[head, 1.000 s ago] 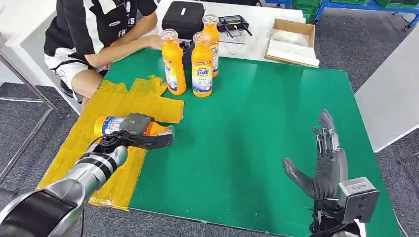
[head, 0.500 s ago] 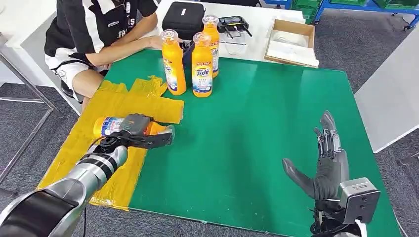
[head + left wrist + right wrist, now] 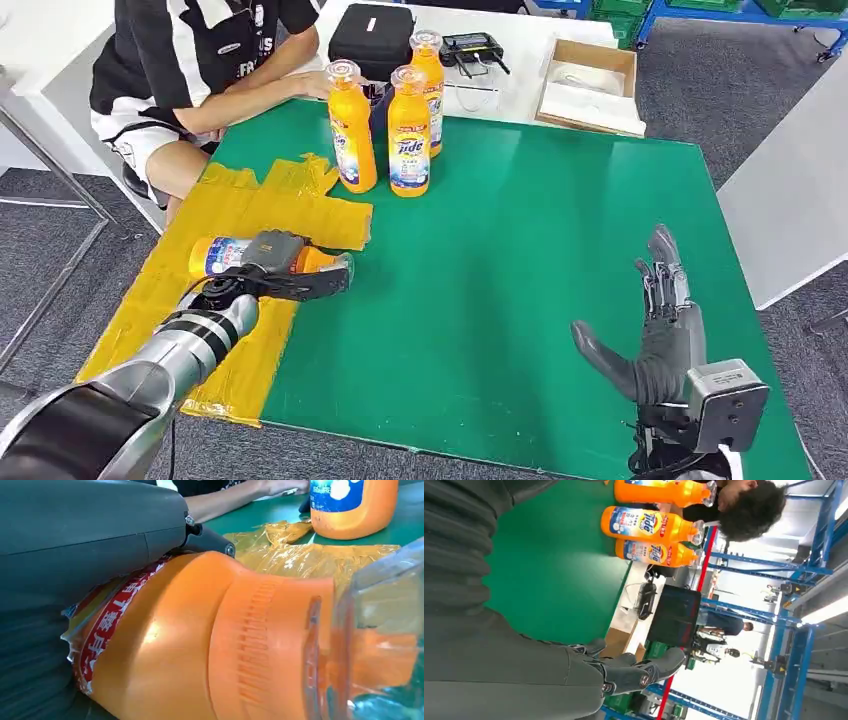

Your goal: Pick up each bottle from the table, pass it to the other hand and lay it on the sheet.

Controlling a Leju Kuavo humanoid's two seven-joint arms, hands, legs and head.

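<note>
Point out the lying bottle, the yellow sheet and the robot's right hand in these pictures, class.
lying bottle [image 3: 213,253]: head view, on its label near the base.
yellow sheet [image 3: 255,200]: head view, on a bare part beyond the bottle.
right hand [image 3: 658,325]: head view, on the middle of the palm.

Bright, even indoor light, soft faint shadows on the green counter [image 3: 520,250], head view sharp, blown-out white glare in right wrist view, near bottle [image 3: 200,645] slightly soft.
</note>
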